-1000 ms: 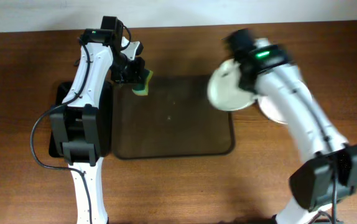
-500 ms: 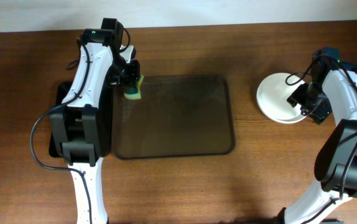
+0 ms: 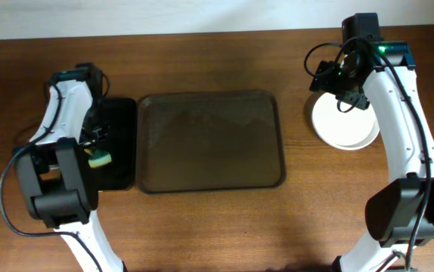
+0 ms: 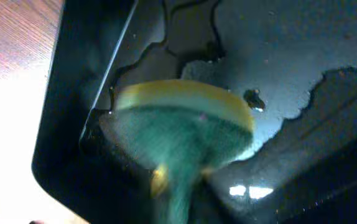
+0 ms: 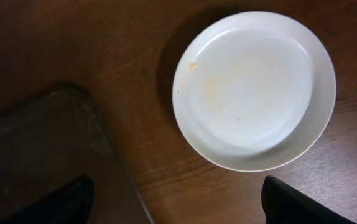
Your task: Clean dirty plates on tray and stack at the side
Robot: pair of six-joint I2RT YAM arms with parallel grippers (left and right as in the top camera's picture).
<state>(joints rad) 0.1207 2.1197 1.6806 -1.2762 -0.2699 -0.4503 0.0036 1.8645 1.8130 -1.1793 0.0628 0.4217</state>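
A stack of white plates [image 3: 345, 130] rests on the wood to the right of the tray [image 3: 211, 141], which carries nothing. In the right wrist view the top plate [image 5: 253, 87] has a small orange smear near its left rim. My right gripper [image 3: 336, 79] [image 5: 181, 211] hovers over the stack's far edge, open and holding nothing. My left gripper [image 3: 94, 148] hangs over the black bin [image 3: 123, 113]. A yellow and green sponge [image 3: 99, 160] [image 4: 181, 124] lies at its tip, blurred, above the wet bin floor. The left fingers do not show clearly.
The black bin [image 4: 73, 93] stands directly left of the tray and holds shallow water. The tray's corner [image 5: 41, 155] lies close to the plates' left side. The table's far edge runs along the top of the overhead view.
My left arm swung the sponge from the tray's back left corner into the bin. My right gripper set a plate on the stack, opened and pulled back from it.
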